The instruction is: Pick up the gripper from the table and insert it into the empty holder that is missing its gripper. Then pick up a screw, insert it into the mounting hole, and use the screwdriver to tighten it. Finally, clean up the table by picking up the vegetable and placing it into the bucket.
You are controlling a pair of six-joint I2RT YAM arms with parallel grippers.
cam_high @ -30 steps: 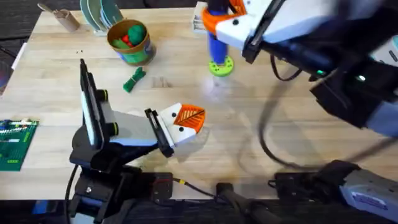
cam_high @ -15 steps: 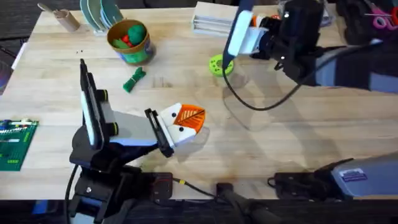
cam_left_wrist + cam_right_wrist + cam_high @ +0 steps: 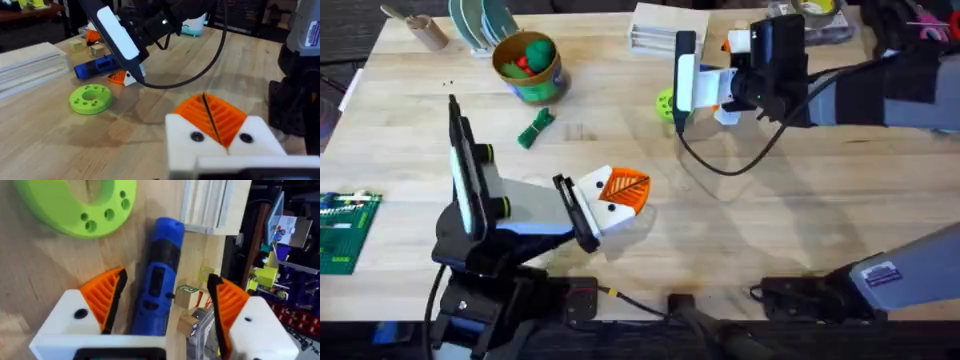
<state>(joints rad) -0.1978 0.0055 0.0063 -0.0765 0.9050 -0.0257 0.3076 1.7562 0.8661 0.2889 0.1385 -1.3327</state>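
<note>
The screwdriver (image 3: 157, 280) lay flat on the table (image 3: 790, 230) at the far side, just beside the lime disc (image 3: 75, 205) and a stack of white boards (image 3: 210, 205), and the right gripper (image 3: 162, 305) hung over it with its jaws apart, one orange pad on each side of the blue barrel and neither touching. It looked stiff, smooth and fairly heavy for its length, so a round body like that would likely roll or twist in a loose pinch; the black mid-section seemed the best place to clamp, near its balance. The left gripper (image 3: 212, 117) rested low near the front edge, jaws together on nothing.
</note>
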